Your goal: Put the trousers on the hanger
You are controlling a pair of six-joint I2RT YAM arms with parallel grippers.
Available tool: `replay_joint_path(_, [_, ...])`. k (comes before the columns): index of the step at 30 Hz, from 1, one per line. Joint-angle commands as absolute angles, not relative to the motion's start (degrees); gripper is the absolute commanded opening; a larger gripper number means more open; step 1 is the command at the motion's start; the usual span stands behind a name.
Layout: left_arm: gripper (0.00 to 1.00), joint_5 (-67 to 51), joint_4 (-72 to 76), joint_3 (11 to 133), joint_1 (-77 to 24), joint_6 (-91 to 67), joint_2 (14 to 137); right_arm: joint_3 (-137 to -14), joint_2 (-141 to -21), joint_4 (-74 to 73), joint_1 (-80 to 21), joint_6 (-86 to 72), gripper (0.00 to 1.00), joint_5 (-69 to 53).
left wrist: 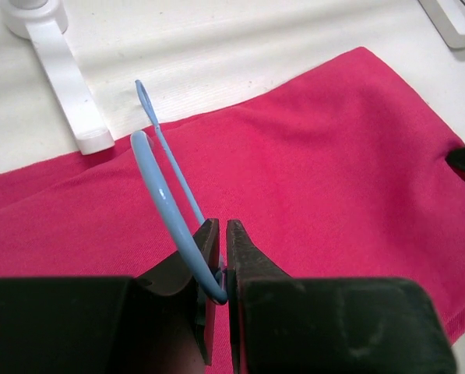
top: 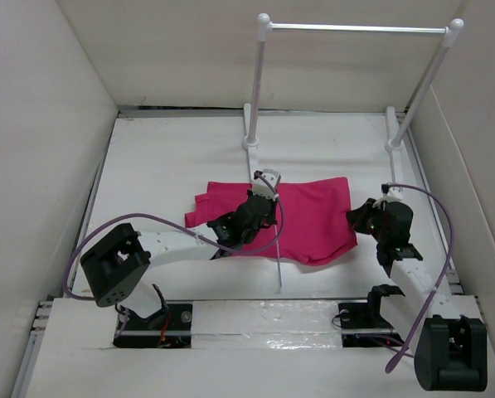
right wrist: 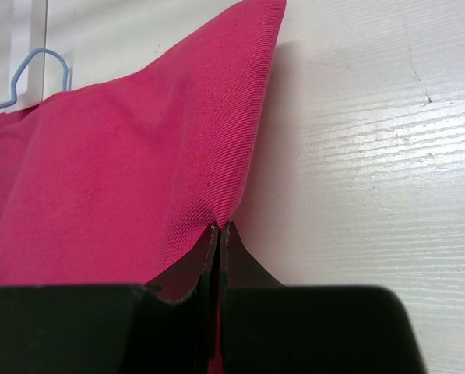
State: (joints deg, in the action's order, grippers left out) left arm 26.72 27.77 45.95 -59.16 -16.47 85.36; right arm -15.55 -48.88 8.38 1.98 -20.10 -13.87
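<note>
Left arm (top: 168,243) and right arm (top: 413,280): white links, black joint housings, lilac cable (top: 148,218) looping along each; fingers (left wrist: 251,257) black, tapered.

We look down on a white tabletop (top: 148,166) with a faint wood grain. Plain white panels box it in: a left wall (top: 31,124) at nine o'clock, a back wall (top: 172,50) at twelve and a right wall (top: 487,108) at three. A white-poled rack (top: 355,29) with a silver top bar stands on the tabletop toward one o'clock, near the back wall. The light is even and the shadows soft.
</note>
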Motion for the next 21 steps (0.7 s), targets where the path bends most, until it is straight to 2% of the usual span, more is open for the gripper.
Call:
replay_joint_path(1, [0.0,23.39,29.01,50.62,-59.24,-12.84,84.29,-16.61,-48.52,10.2,2.55,-19.51,0.0,-13.18])
replay_joint_path(4, [0.0,20.84,27.69,51.86,-59.24,-12.48,83.32,-17.83,-47.55,10.46,1.94,-19.86,0.0,-12.92])
replay_joint_path(6, [0.0,19.69,28.21,51.51,-59.24,-12.83,82.27,-19.15,-46.85,8.36,1.93,-19.43,0.08,-12.83])
replay_joint_path(7, [0.0,19.6,27.86,51.59,-59.24,-13.01,82.09,-19.68,-46.41,7.83,1.32,-19.16,0.17,-12.92])
replay_joint_path(8, [0.0,19.6,27.43,51.77,-59.24,-13.36,81.92,-20.91,-45.97,6.69,0.36,-18.64,0.38,-12.83])
replay_joint_path(11, [0.0,20.04,26.98,51.33,-59.24,-15.73,80.6,-25.11,-43.6,1.7,-3.58,-16.45,0.67,-11.43])
replay_joint_path(13, [0.0,20.39,26.29,51.76,-59.24,-16.78,79.37,-27.58,-41.06,-1.91,-8.23,-15.91,0.75,-8.98])
replay_joint_path(16, [0.0,20.83,24.0,53.61,-59.24,-17.84,78.4,-29.0,-39.29,-2.37,-14.04,-17.13,0.75,-8.78])
replay_joint_path(17, [0.0,20.74,23.99,53.79,-59.24,-18.28,78.14,-29.0,-39.29,-0.98,-16.32,-19.4,0.66,-9.31])
replay_joint_path(18, [0.0,20.31,23.65,54.57,-59.24,-18.37,77.44,-27.61,-39.64,4.78,-24.44,-22.47,0.48,-9.66])
replay_joint_path(19, [0.0,20.3,22.95,55.1,-59.24,-18.8,77.17,-26.99,-40.51,6.66,-27.39,-25.81,0.22,-8.88])
replay_joint_path(20, [0.0,20.39,22.24,55.89,-59.24,-19.07,76.99,-26.55,-41.3,8.51,-32.73,-26.97,0.18,-8.01])
replay_joint_path(21, [0.0,20.3,21.71,55.9,-59.24,-19.33,76.73,-26.37,-42.27,11.31,-35.04,-27.59,0.17,-6.69])
